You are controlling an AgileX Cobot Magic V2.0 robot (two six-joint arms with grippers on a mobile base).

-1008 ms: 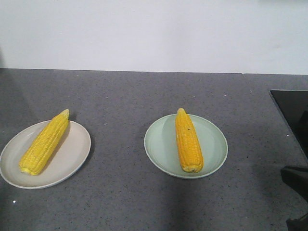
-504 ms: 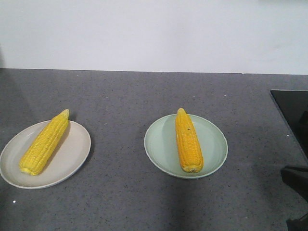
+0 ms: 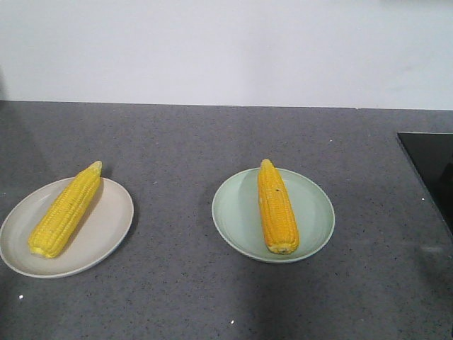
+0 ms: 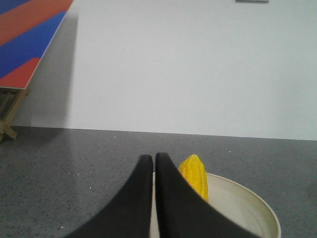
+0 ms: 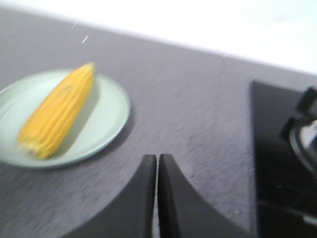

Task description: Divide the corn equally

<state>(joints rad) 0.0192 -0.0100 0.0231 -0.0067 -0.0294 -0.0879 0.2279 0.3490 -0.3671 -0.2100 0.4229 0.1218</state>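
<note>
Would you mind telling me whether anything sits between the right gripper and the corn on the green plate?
Nothing visible does: only bare grey countertop lies between the shut right gripper and the corn on the green plate.

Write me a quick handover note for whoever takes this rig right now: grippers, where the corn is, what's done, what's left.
Left gripper: shut, empty, low over the counter near the beige plate.
Right gripper: shut, empty, over bare counter between the green plate and the black cooktop.
Corn: one cob lies on the beige plate, one cob on the green plate. No loose cobs in view.
Done: the split looks even, one per plate.
Left: apparently nothing to move; neither arm shows in the front view.
</note>
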